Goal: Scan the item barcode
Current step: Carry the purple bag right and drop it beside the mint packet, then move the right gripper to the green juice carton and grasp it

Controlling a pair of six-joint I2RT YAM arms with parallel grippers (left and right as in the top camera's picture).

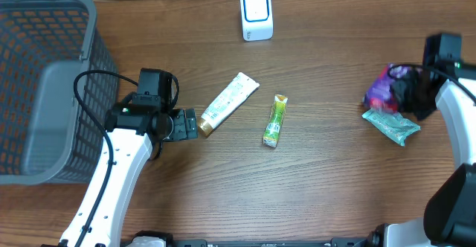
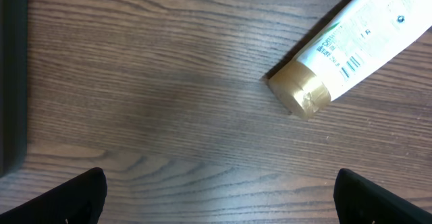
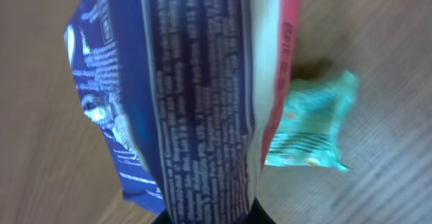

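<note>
Scanner (image 1: 256,15) is the fixed mark: a small white box at the far side of the tabletop (image 1: 327,195). Well to the right of the scanner and nearer the robot, the right tool (image 1: 405,97) has a purple packet (image 1: 383,89) pinched by its lower edge. In the wrist view the packet rises out of almost-closed jaws and fills the frame, fine print toward the camera. A teal packet (image 1: 392,126) lies a little farther from the scanner. To the scanner's left and nearer the robot, the left tool (image 1: 190,123) hangs wide open and empty. The gold cap of a white tube (image 1: 229,103) lies just ahead of its fingertips. A green sachet (image 1: 274,120) lies almost straight in front of the scanner, and a grey basket (image 1: 44,91) sits far to its left.

The hold looks thin. If the jaws slacken, the limp film could slide out and drop well short of the scanner. No barcode shows clearly in the wrist view, so the wrong face may get presented, or a crease may bend the code. A low swing toward the scanner could also clip the sachet.
</note>
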